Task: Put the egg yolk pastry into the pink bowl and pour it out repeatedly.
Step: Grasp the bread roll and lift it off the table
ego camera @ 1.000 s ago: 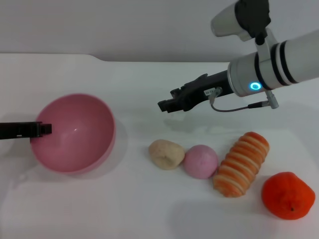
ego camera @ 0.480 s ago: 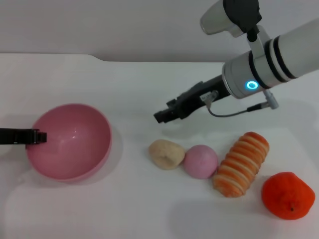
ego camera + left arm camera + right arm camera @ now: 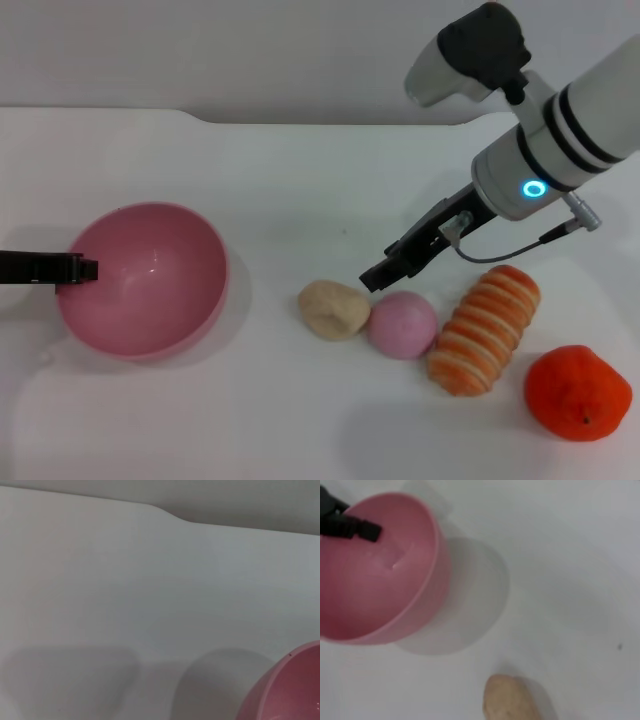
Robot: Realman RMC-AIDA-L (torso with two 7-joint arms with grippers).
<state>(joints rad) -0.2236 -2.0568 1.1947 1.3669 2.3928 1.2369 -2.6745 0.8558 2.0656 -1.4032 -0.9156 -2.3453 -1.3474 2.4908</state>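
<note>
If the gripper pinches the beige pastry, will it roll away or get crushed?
The pastry looks lumpy and matte, so it will probably grip well and not slip. It touches the pink ball, which might get nudged and roll. It looks soft, so a hard pinch from the right gripper may dent it.

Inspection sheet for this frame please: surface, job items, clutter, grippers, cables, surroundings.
Surface: white table, bare between items.
Job's things: beige roundish egg yolk pastry lies on the table, touching a ball; glossy pink plastic bowl is empty and tilted.
Clutter: smooth pink ball, orange-and-cream striped bread, orange fruit.
Grippers: left gripper at the bowl's rim; right gripper just above the pastry and ball.
Cables: grey cable at the right wrist.
Surroundings: grey wall.
</note>
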